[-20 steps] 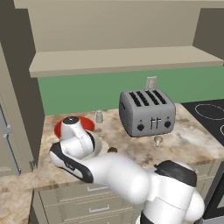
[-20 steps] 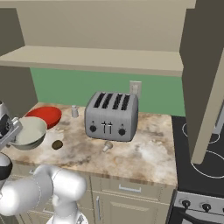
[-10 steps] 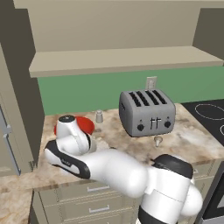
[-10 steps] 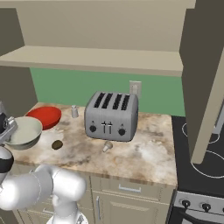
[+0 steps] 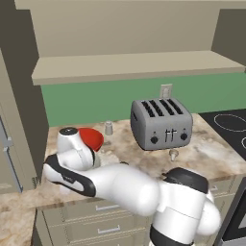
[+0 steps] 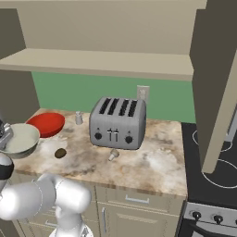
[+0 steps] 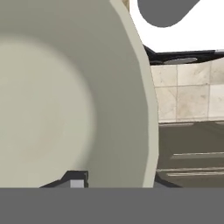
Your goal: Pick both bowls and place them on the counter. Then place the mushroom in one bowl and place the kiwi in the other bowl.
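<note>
The silvery-grey bowl (image 6: 21, 139) with its pale cream inside (image 7: 57, 100) hangs at the counter's (image 6: 139, 162) left end, its rim pinched in my gripper (image 6: 4, 134). In the hand view one dark fingertip (image 7: 77, 180) shows against the bowl's wall. The red bowl (image 6: 46, 124) rests on the counter just behind it, partly hidden by my arm in the left base view (image 5: 92, 138). The kiwi (image 6: 60, 153) lies on the stone in front of the red bowl. The mushroom (image 6: 112, 155) (image 5: 173, 154) stands before the toaster.
A grey four-slot toaster (image 6: 118, 122) stands mid-counter, with a small grey shaker (image 6: 78, 118) to its left by the green wall. A beige shelf (image 6: 102, 62) runs above. A black cooktop (image 6: 215, 159) lies at the right. Cabinet drawers and floor tiles (image 7: 188, 100) show beyond the bowl's rim.
My gripper and the silvery-grey bowl have shifted slightly to the left together. In the left base view my wrist has moved left, covering the left part of the red bowl.
</note>
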Controlling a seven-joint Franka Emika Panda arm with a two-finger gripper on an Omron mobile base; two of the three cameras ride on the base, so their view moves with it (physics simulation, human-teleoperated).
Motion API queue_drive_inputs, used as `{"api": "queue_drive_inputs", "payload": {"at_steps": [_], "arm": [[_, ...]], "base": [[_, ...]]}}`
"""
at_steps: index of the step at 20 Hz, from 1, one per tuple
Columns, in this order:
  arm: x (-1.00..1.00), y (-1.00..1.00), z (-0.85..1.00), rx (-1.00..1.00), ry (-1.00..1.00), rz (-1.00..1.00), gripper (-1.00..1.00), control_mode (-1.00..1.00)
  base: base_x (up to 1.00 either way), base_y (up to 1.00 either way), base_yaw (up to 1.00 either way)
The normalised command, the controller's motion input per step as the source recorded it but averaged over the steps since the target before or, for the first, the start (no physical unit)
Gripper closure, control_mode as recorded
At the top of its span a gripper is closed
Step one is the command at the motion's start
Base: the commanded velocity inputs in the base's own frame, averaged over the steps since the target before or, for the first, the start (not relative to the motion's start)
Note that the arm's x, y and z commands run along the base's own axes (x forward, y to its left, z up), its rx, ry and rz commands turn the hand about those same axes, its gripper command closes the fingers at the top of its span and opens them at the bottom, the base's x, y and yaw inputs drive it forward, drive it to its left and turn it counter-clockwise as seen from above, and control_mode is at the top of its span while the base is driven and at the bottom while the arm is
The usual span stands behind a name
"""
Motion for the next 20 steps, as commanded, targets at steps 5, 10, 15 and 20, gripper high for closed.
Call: {"api": "queue_drive_inputs", "payload": {"at_steps": [5, 10, 15, 20], "arm": [[-0.06, 0.23, 0.02, 0.0, 0.03, -0.01, 1.0, -1.0], [-0.09, 0.01, 0.01, 0.0, 0.02, -0.06, 1.0, -1.0], [-0.07, 0.0, 0.03, 0.0, 0.0, -0.05, -1.0, -1.0], [-0.13, -0.07, 0.01, 0.0, 0.0, -0.06, -1.0, -1.0]], "base": [[0.0, 0.0, 0.0], [0.0, 0.0, 0.0], [0.0, 0.0, 0.0], [0.0, 0.0, 0.0]]}}
